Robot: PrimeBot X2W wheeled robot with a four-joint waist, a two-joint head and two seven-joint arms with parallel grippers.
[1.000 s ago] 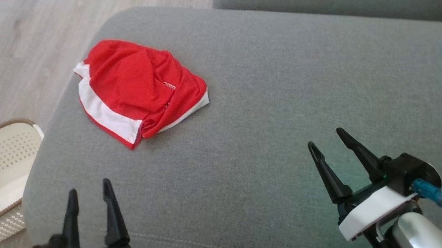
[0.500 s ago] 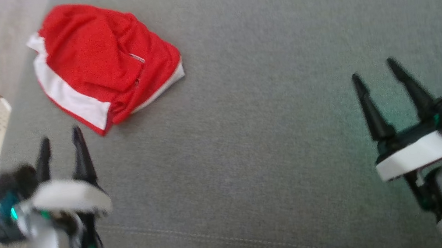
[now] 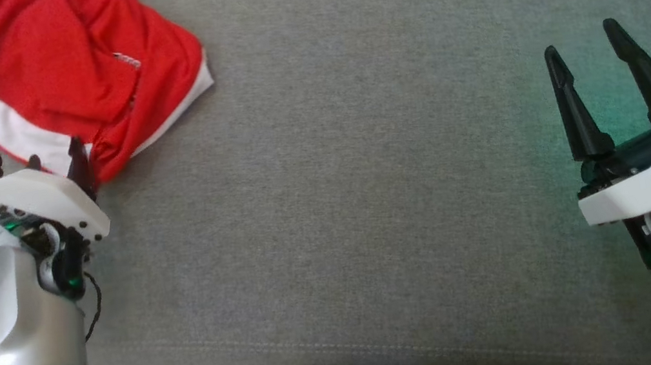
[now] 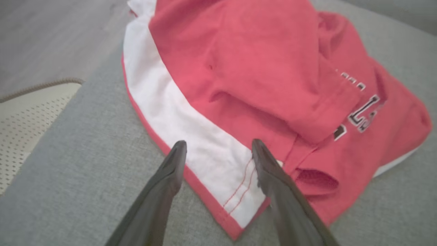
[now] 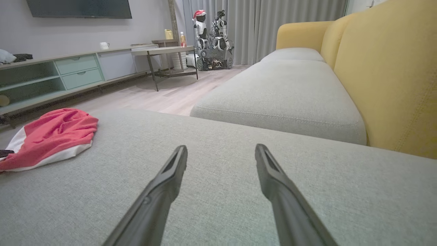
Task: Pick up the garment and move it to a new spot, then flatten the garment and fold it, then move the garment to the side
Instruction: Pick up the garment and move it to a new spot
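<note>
"Garment first: where was it?"

"Crumpled in the upper left of my head view, on the grey seat cushion, close to the cushion's left edge. Red, with a white band along the hem."

"And your jaws?"

"Both released, holding nothing. Nearest me, low in the left wrist view, my left gripper had its fingers spread either side of the white-banded corner. I judged that corner the sensible place to bite: a hemmed edge, and the part lying toward me. Whether the tips touched the cloth I couldn't tell."

"The right one?"

"My right gripper hung at the right edge of the head view, over bare cushion, well apart from the cloth. I took it as waiting, since the lift wants one hand and the flattening two."

"Any container about?"

"A cream perforated basket sat at the left edge of the left wrist view, off the cushion, by the wooden floor. Too little of it showed to say what it held."

"Further off?"

"In the right wrist view, a second seat cushion lay at centre and the yellow backrest rose on the right. There was plenty of bare cushion for a new spot."
</note>
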